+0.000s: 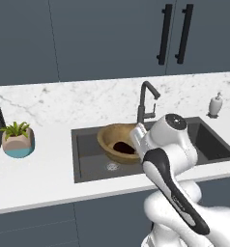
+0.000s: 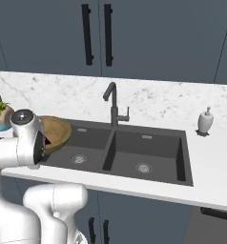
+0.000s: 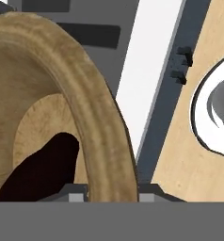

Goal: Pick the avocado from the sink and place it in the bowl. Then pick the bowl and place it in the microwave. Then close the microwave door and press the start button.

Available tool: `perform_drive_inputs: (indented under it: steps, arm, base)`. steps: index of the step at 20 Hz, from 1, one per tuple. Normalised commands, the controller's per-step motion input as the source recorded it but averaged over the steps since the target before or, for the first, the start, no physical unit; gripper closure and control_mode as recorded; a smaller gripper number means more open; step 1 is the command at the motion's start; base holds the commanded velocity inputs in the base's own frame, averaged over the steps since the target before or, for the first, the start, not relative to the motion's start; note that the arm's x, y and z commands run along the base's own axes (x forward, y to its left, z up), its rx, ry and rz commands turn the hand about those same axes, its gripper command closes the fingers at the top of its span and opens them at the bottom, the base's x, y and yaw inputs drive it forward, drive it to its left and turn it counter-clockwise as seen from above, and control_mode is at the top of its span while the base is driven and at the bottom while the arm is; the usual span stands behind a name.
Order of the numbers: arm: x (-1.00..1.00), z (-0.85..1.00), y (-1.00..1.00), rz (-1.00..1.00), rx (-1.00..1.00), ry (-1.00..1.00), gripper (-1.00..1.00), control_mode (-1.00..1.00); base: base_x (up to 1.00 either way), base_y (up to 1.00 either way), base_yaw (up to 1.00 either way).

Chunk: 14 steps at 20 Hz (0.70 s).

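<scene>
The avocado [image 1: 122,146] is seen lying inside the bowl [image 1: 109,136], which is tilted over the left basin of the sink [image 1: 88,161] in the left base view. In the hand view the bowl's thick wall [image 3: 102,141] is straddled by the gripper [image 3: 107,194] — one fingertip [image 3: 76,194] inside, one outside — partly closed on the rim. The rim curves away from the hand. The microwave is judged to lie leftward, so the bowl must be carried that way.
</scene>
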Motion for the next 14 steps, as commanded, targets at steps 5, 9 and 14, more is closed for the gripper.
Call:
perform_drive_inputs:
  steps: [5,9,14]
  arm:
    - [-0.82,0.74,-0.91,-0.24,0.0,0.13,1.0,-1.0]
    - [-0.9,0.38,-0.89,-0.25,0.0,-0.02,1.0,-1.0]
    - [-0.9,0.56,-0.62,-0.19,-0.02,-0.07,1.0,-1.0]
  base:
    - [0.0,0.0,0.0]
    - [0.0,0.0,0.0]
    - [0.0,0.0,0.0]
